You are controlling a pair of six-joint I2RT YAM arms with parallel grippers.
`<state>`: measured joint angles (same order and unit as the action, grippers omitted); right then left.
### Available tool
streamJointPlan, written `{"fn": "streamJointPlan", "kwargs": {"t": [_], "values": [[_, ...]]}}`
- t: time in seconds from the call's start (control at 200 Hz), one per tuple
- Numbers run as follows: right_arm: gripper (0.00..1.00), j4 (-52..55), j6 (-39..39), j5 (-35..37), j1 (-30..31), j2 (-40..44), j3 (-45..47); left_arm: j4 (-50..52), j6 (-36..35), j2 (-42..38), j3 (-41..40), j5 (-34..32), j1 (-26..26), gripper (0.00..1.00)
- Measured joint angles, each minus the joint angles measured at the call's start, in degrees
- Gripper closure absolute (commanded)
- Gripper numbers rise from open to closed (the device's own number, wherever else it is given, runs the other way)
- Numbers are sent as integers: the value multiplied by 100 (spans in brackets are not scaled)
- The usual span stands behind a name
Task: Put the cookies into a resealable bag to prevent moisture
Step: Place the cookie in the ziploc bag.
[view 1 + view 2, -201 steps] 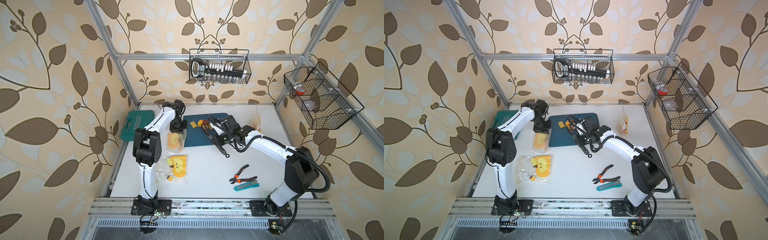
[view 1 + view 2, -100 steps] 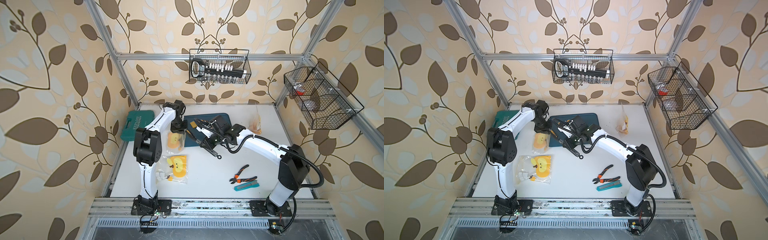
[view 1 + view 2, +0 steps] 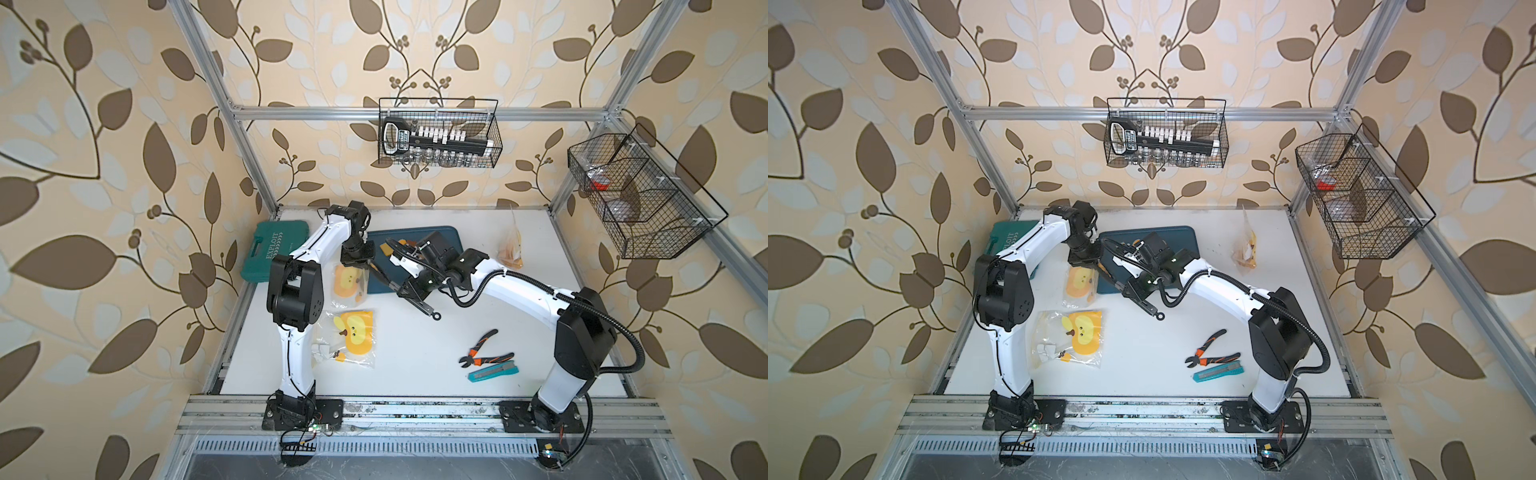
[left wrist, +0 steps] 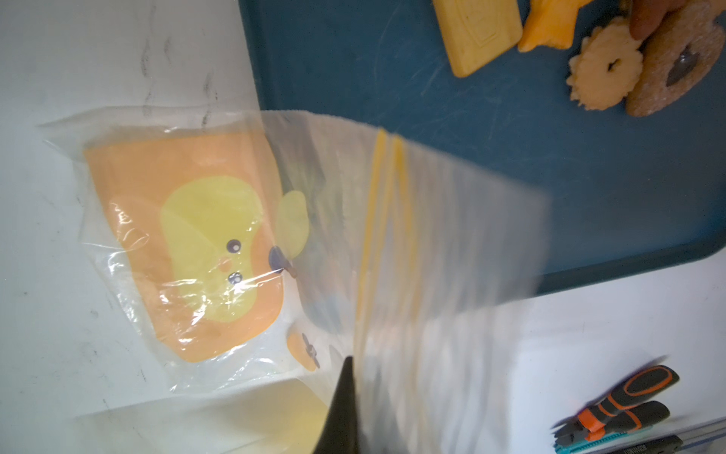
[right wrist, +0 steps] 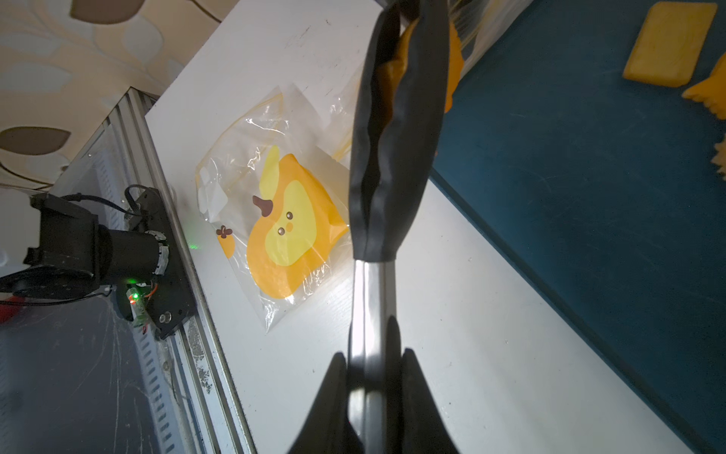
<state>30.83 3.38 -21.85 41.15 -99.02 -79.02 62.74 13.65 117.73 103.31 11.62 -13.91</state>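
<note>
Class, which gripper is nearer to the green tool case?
Left. The left gripper, shut on a clear bag, hangs between the green tool case and the blue tray; the right gripper, gripping tongs, sits beyond it over the tray's front edge.

A robotics lab cell is showing: leaf-patterned beige wallpaper panels (image 3: pixel 104 208) are lining a silver aluminium-profile frame (image 3: pixel 311 111), white robot arms (image 3: pixel 519 291) are standing bolted to a metal rail (image 3: pixel 415 409) (both at the near edge), black wire baskets (image 3: pixel 665 237) are hanging far and right.
</note>
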Motion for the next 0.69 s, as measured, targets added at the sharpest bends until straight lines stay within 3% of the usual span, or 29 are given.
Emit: {"fn": "streamJointPlan", "kwargs": {"t": [0.395, 0.695], "values": [[95, -251, 101, -372, 0, 389, 334, -2, 0, 0, -2, 7, 0, 100], [96, -297, 240, -404, -7, -61, 306, -7, 0, 0, -13, 17, 0, 100]]}}
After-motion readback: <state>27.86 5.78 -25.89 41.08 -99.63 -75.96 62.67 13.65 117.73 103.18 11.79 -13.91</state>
